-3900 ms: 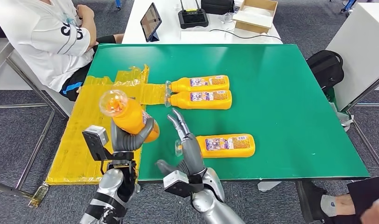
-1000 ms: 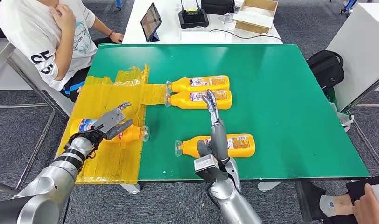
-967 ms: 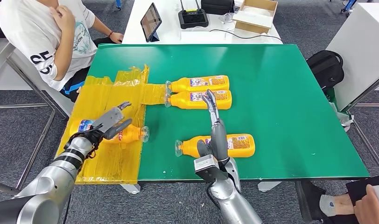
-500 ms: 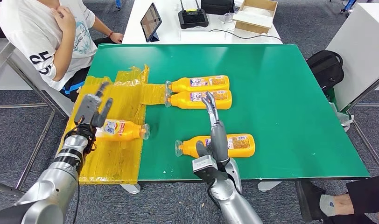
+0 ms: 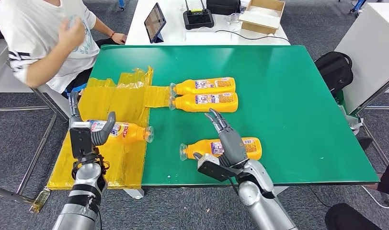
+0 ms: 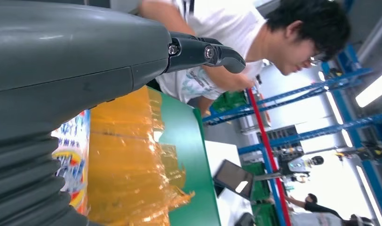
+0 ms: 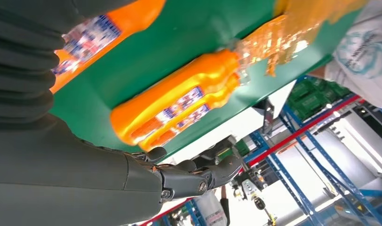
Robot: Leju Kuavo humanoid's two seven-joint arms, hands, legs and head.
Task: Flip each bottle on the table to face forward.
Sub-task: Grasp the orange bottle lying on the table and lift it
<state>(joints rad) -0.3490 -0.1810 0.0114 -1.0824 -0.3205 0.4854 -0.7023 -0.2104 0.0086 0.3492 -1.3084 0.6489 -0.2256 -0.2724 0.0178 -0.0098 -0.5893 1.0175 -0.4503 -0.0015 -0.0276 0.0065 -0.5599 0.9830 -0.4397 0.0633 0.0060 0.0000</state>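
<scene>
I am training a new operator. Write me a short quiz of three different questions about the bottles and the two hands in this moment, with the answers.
1. True or false: all four orange bottles lie on their sides.
2. Multiple choice: the bottle nearest the left hand lies on (A) bare green table, (B) yellow sheet, (C) white desk.
3. Fill in: the right hand is above the ____ bottle, the one nearest the front edge.

Key
1. True: the left bottle, the front bottle and the pair behind, far bottle and second bottle, all lie flat.
2. B: it lies on the yellow sheet, which covers part of the green table.
3. Front.
</scene>
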